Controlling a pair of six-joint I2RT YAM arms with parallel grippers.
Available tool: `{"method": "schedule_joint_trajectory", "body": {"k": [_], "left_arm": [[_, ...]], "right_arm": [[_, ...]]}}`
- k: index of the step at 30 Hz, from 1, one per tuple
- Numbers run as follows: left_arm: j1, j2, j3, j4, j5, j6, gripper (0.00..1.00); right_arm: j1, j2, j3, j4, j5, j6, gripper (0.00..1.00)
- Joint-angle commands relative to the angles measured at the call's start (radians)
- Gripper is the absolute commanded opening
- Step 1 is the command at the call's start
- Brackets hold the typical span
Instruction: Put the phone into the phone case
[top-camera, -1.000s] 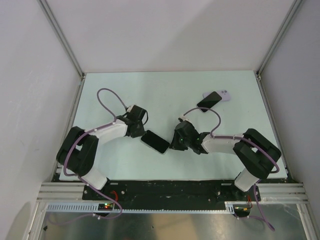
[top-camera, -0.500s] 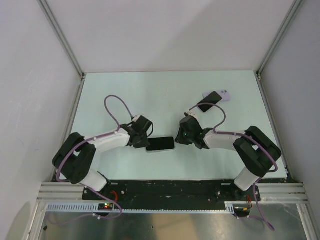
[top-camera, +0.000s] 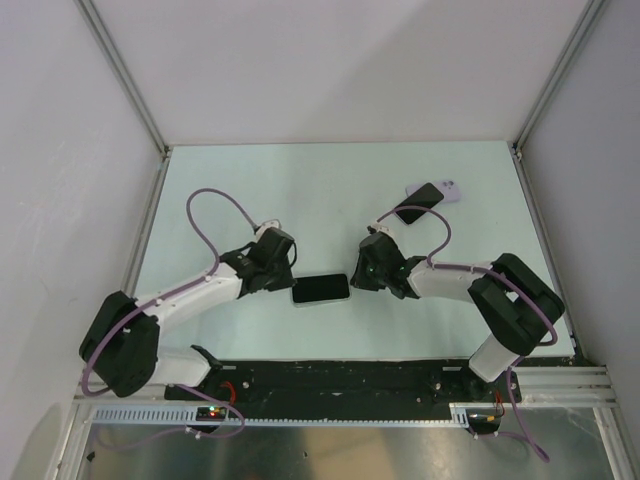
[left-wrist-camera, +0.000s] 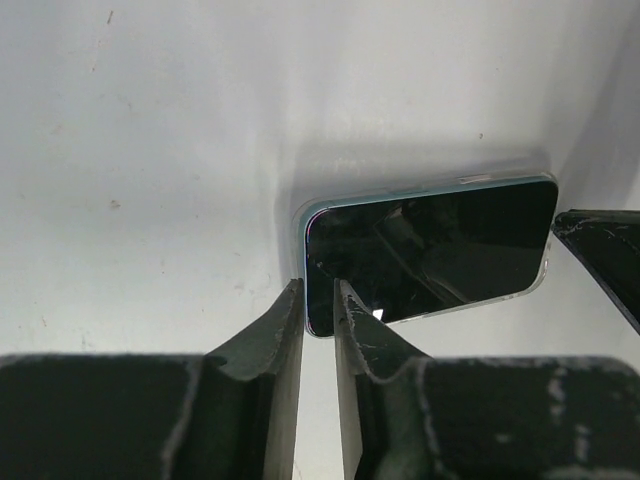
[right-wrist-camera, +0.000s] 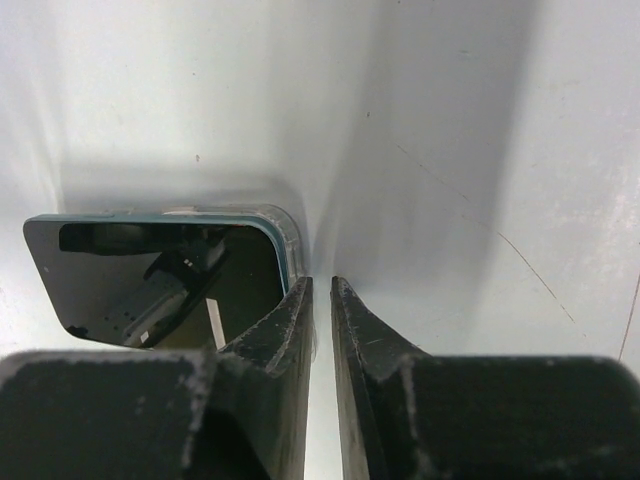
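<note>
The phone (top-camera: 320, 288) lies flat on the white table, black screen up, between my two grippers. It has a teal edge and sits inside a clear case whose rim (right-wrist-camera: 291, 232) wraps its corner. It also shows in the left wrist view (left-wrist-camera: 430, 250) and the right wrist view (right-wrist-camera: 150, 285). My left gripper (top-camera: 288, 275) is at the phone's left short end, its jaws nearly closed with the phone's near left corner showing through the gap (left-wrist-camera: 318, 292). My right gripper (top-camera: 358, 278) is at the right short end, also closed and holding nothing (right-wrist-camera: 321, 287).
A second dark phone (top-camera: 418, 200) lies at the back right, partly over a lilac case or phone (top-camera: 449, 190). Aluminium frame posts and white walls bound the table. The right arm's cable (top-camera: 420, 225) loops near that phone.
A second ago the phone sat diagonally between the grippers; now it lies level. Since half a second ago the left arm's elbow has swung out left and the phone has stayed put.
</note>
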Motion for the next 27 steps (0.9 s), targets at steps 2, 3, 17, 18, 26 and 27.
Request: {"method": "schedule_joint_trajectory", "body": {"k": [2, 3, 17, 18, 26, 27], "left_arm": [[0.003, 0.03, 0.032, 0.009, 0.036, -0.023, 0.25], [0.004, 0.035, 0.032, 0.009, 0.039, -0.024, 0.27], [0.004, 0.121, 0.029, 0.074, 0.103, -0.024, 0.3], [0.004, 0.126, 0.028, 0.077, 0.105, -0.026, 0.3], [0.004, 0.143, 0.009, 0.096, 0.115, -0.036, 0.23], [0.005, 0.142, 0.009, 0.097, 0.117, -0.036, 0.23]], "right_arm": [[0.004, -0.035, 0.023, -0.01, -0.012, -0.022, 0.2], [0.004, -0.036, 0.024, -0.012, -0.014, -0.023, 0.21], [0.004, -0.086, -0.001, -0.013, -0.024, -0.02, 0.24], [0.004, -0.09, -0.005, -0.013, -0.026, -0.019, 0.24], [0.01, -0.09, -0.01, -0.08, 0.022, -0.012, 0.19], [0.011, -0.09, -0.01, -0.095, 0.038, -0.011, 0.17]]}}
